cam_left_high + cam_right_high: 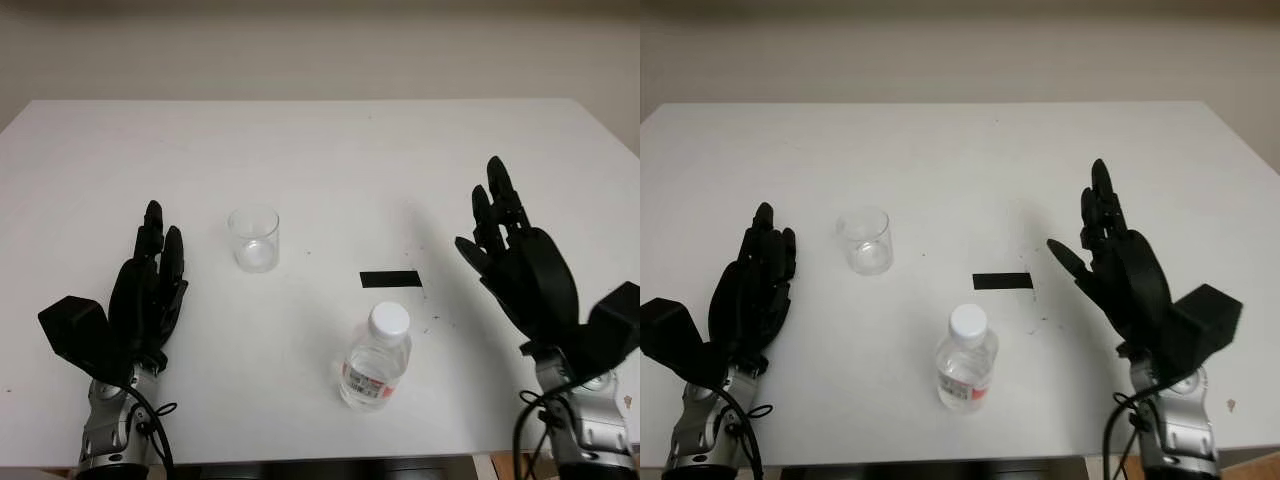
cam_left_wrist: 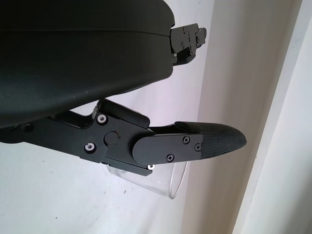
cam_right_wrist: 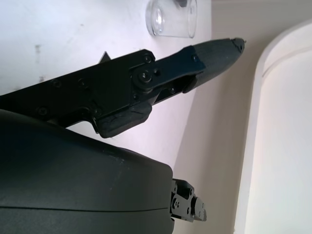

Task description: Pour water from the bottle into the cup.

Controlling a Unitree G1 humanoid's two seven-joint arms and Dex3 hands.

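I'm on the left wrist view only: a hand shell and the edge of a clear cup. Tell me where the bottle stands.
Observer: The bottle stands upright near the table's front edge, cap on, nearer you than the cup.
Operator: Report the right hand.
Observer: The right hand is open, to the right of the bottle, holding nothing.
Operator: Say what lies between bottle and cup.
Observer: Nothing; a black tape strip lies just beyond the bottle.

Right hand [image 1: 525, 265], open: bare table [image 1: 330, 150] extends ahead of it and inward toward the bottle [image 1: 376, 357]; only flat black tape [image 1: 390, 279] lies between. Left hand [image 1: 145, 290], open: cup [image 1: 253, 238] stands inward and slightly ahead, with bare surface between.
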